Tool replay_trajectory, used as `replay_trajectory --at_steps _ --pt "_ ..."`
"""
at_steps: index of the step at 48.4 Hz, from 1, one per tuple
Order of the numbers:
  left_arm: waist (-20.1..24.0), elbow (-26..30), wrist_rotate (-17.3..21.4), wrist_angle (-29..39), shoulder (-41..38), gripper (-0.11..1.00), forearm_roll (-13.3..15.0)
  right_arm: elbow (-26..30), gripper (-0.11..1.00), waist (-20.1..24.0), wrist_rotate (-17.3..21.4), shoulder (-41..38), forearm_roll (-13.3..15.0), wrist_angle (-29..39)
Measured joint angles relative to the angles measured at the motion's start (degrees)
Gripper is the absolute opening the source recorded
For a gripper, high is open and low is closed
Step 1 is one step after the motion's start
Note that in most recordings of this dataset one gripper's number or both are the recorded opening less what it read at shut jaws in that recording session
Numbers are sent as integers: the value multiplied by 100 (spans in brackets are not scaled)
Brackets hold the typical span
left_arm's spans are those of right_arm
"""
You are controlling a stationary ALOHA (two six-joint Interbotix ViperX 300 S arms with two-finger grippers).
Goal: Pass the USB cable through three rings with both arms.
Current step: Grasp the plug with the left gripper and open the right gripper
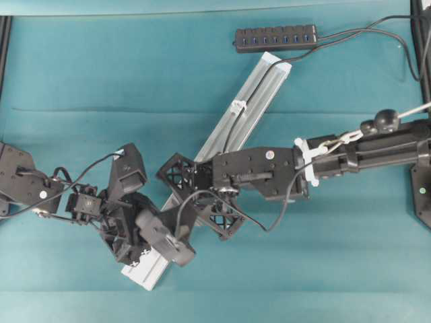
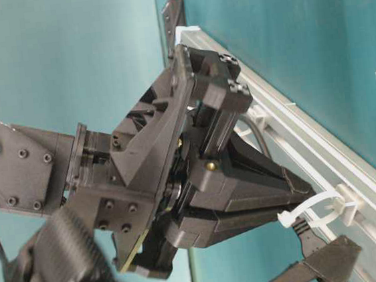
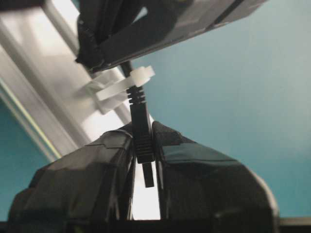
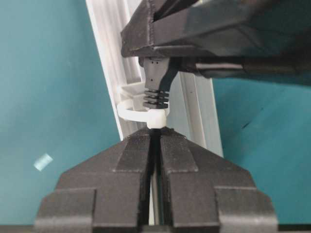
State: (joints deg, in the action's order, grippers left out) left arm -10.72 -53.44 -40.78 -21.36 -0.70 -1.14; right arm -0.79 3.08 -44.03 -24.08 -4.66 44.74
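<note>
A teal cloth [image 1: 135,74] covers the whole work surface. A black multi-port hub [image 1: 275,38] lies flat on it near the far edge, its row of blue sockets facing up. Black frame posts [image 1: 4,47] stand at the cloth's left and right edges, well apart from the hub.

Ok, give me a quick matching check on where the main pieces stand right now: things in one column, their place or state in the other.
Things:
1. plug
2. hub
3. rail
4. ring nearest the plug

Places or states:
A. silver, lying diagonally on the teal cloth
B. white, right at the plug's ribbed end
C. pinched in the left tool, its cable trailing back past the ring
D. black with blue ports, at the top of the overhead view

Pairs: 1-C, 2-D, 3-A, 4-B
</note>
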Motion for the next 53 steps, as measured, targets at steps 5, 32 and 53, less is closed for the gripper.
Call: replay_trajectory --at_steps 5,32,53 --pt "0 0 0 26 0 10 0 9 36 -9 308 9 -9 114" --pt "-281 -237 -606 281 97 10 0 -369 88 -290 1301 378 35 62" --pt "-413 -413 -835 580 694 10 0 -1169 88 -510 1881 958 35 -475"
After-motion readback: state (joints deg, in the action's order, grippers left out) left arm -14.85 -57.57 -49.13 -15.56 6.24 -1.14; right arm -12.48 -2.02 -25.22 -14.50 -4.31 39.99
